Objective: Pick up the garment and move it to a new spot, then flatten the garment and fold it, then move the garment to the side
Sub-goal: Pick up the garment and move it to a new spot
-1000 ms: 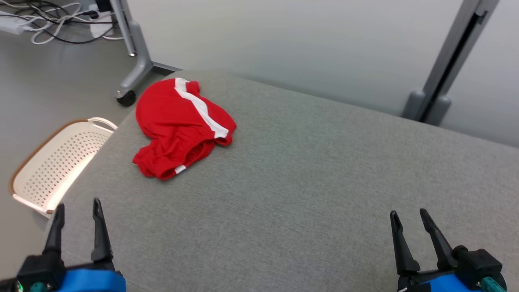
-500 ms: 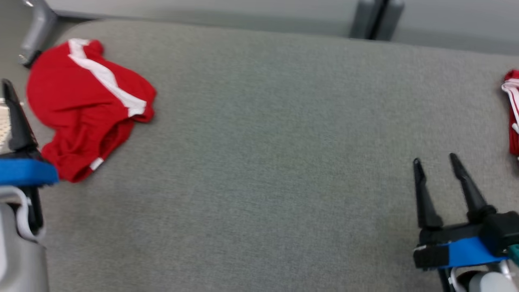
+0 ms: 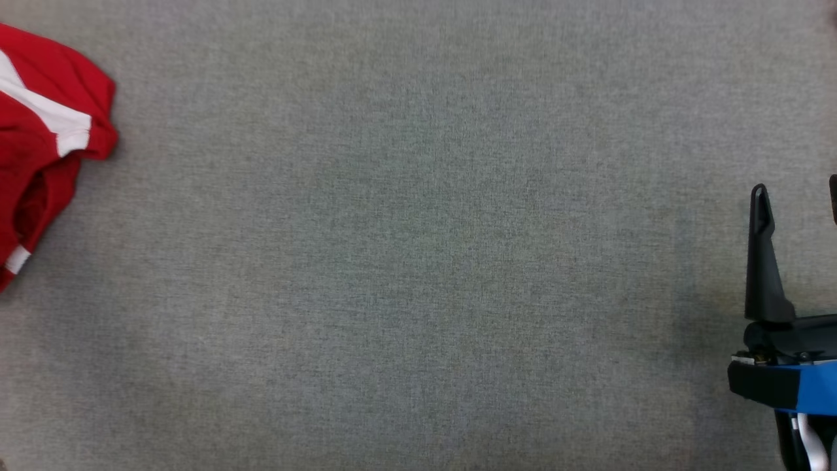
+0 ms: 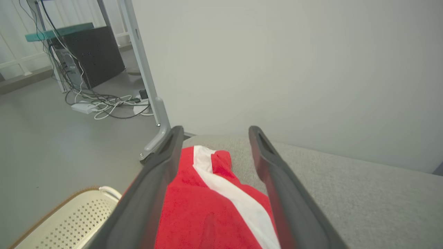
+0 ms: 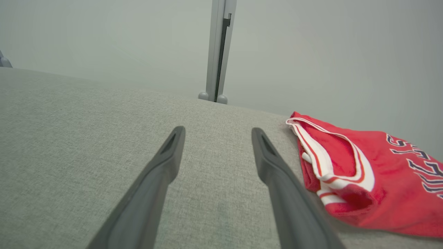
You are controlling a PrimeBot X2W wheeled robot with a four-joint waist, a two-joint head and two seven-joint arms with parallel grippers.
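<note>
The garment [image 3: 39, 150] is a crumpled red piece with a white stripe, lying at the left edge of the head view on the grey cushioned surface [image 3: 418, 261]. In the left wrist view the garment [image 4: 204, 214] lies just below and between the spread fingers of my left gripper [image 4: 216, 133], which is open and holds nothing. My right gripper [image 3: 796, 190] sits at the right edge of the head view, far from the garment. In the right wrist view my right gripper [image 5: 217, 131] is open over bare grey fabric.
A second red garment with white trim and dark lettering [image 5: 367, 173] lies to the right of my right gripper. A cream perforated basket [image 4: 69, 221] stands on the floor beside the surface's left edge. A grey frame leg [image 4: 152, 114] and cables [image 4: 104, 102] lie beyond.
The head camera has tilted down and shifted right, so the whole picture moved and the left gripper left the head view. The garment itself has not moved. Both grippers stay open.
</note>
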